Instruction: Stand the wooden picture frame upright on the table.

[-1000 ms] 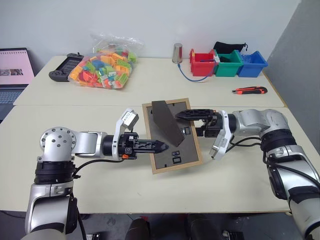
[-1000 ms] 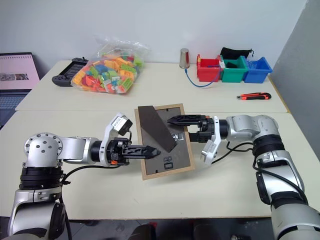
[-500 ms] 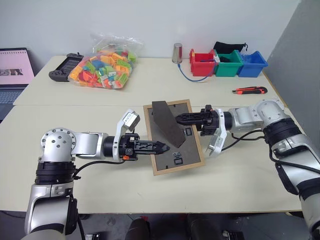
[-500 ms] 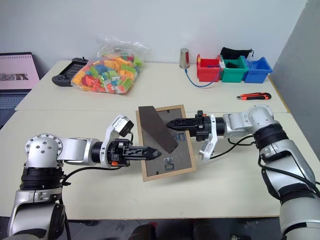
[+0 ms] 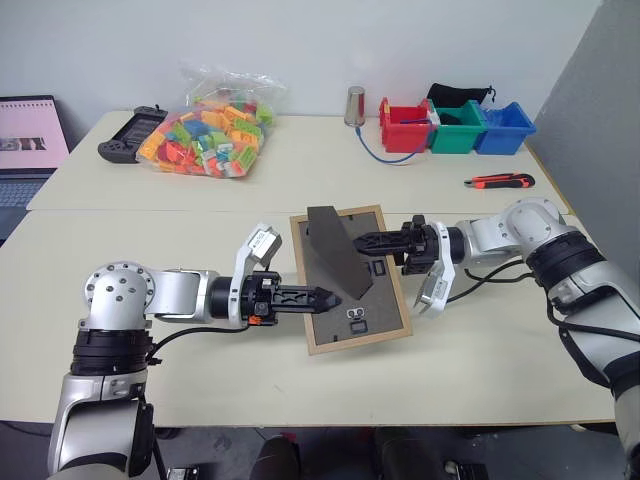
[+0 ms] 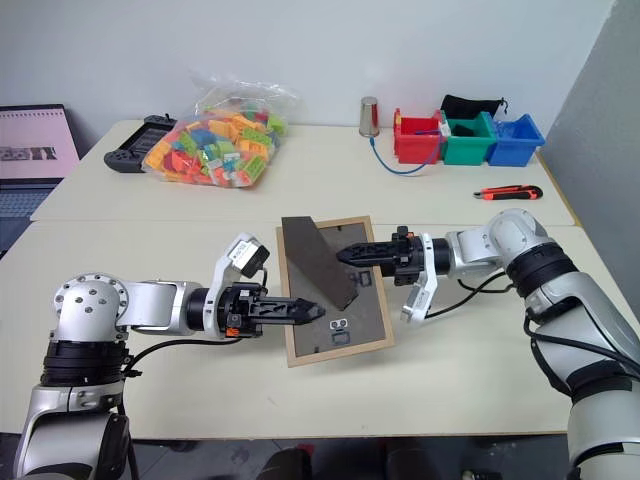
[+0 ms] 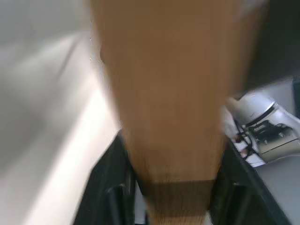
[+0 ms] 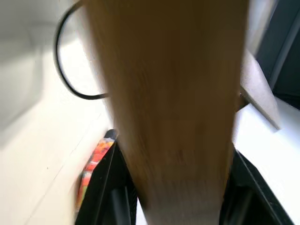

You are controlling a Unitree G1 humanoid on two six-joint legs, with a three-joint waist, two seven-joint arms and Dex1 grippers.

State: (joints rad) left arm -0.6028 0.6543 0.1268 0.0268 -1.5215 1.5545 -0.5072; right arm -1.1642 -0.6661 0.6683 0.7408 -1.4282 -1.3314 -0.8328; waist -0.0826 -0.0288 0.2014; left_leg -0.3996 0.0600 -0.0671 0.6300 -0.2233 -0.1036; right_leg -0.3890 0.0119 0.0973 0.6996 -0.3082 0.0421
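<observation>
No readable text, labels, brands or nos. anywhere. Laptop (image 5: 28,135) screen off the table's (image 5: 300,170) far left corner shows pink page w/ dark strip, too small to read. Frame (image 5: 350,278) back has small dark fittings, no legible marks. White tags on both wrists have small dark print, too small to read. Bag of bricks (image 5: 205,135), bins (image 5: 455,128), cutter (image 5: 498,181) near far right edge: no print legible.
</observation>
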